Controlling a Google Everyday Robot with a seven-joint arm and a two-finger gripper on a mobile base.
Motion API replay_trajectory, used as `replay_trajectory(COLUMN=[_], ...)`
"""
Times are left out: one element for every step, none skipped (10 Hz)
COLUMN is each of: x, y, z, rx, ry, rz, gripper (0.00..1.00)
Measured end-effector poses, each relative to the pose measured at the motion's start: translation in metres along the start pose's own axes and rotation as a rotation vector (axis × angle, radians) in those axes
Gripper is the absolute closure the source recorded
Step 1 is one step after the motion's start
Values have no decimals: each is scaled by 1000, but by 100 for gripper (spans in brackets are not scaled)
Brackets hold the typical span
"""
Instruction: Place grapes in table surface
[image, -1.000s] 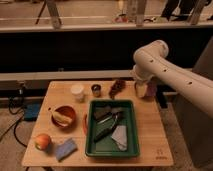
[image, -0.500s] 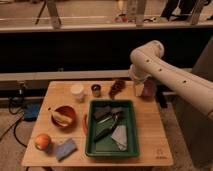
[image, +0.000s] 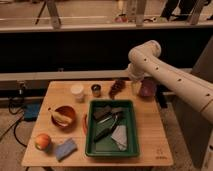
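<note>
1. Your pincer (image: 141, 87) hangs over the far right edge of the worktop (image: 152, 136), its jaws spread wide, with nothing in them that you can make out.
2. The grapes (image: 117, 88) lie on the worktop just left of the pincer, behind the green tray (image: 112, 102).
3. A small dark cup (image: 96, 90) and a white cup (image: 77, 91) stand left of the grapes.
</note>
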Motion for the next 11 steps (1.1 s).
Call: replay_trajectory(x=[-3, -3, -1, -4, -9, -9, -8, -9, -10, -12, -14], y=[-5, -7, -10, -13, -18, -20, -21, -23, -25, -28, -30], z=[3, 6, 9, 13, 17, 20, 21, 24, 27, 32, 35], rx=[2, 5, 5, 4, 3, 4, 3, 3, 2, 1, 0], ry=[-5, -9, -5, -11, -15, -14, -14, -14, -15, -14, -15], rz=[-6, -10, -15, -20, -31, -37, -39, -43, -48, -56, -63], gripper=[20, 20, 20, 20, 20, 20, 20, 20, 20, 20, 20])
